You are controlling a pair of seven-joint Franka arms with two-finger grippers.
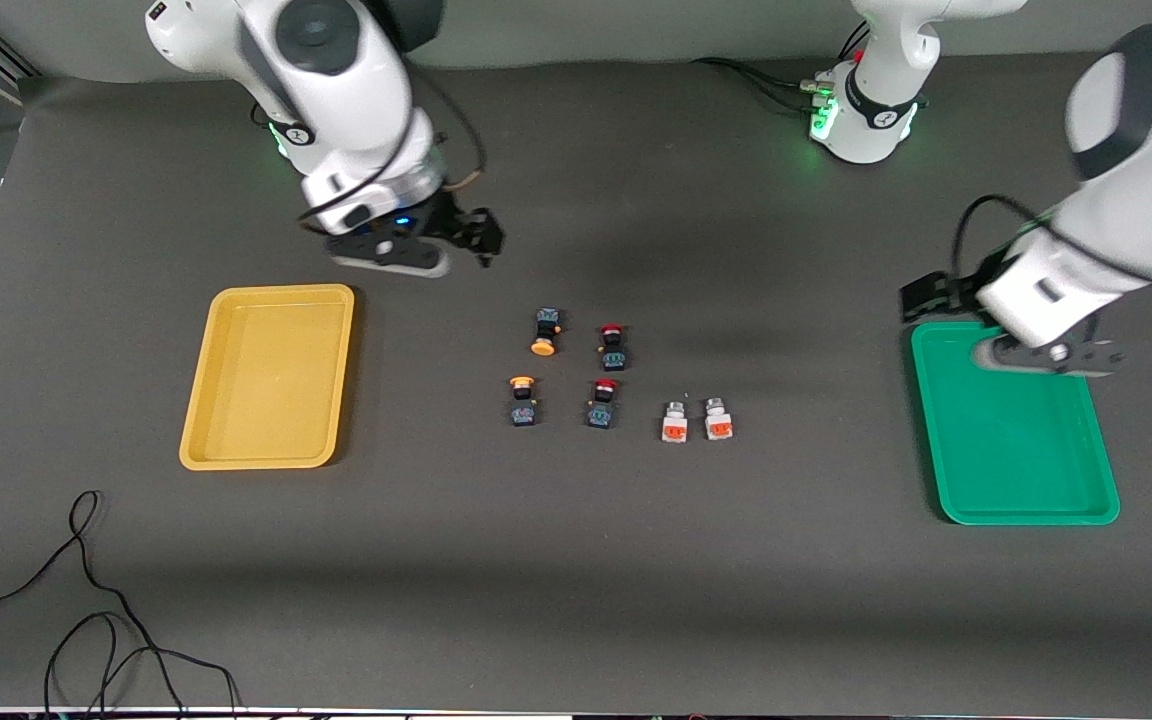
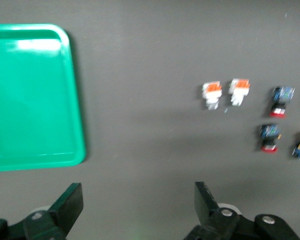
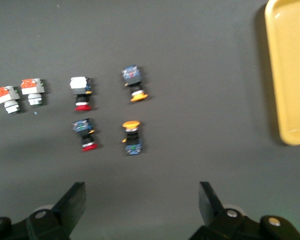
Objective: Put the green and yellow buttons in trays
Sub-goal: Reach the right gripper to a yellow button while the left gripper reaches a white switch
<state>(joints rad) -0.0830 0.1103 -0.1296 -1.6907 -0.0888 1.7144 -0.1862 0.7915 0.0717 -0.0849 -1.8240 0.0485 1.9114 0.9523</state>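
Yellow tray [image 1: 266,376] and green tray [image 1: 1014,432] lie empty at opposite table ends; buttons [image 1: 616,385] cluster between. Right gripper [image 3: 140,205] and left gripper [image 2: 137,205] hover open. Risk: grabbing look-alike red-capped switches [image 1: 608,374].

Buttons [image 1: 576,380] on table [image 1: 576,560], between trays [image 1: 268,375].

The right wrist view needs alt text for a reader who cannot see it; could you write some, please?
The open right gripper hangs above six small buttons on a dark table: two yellow-capped, two red-capped, two white blocks with orange faces. The yellow tray is empty.
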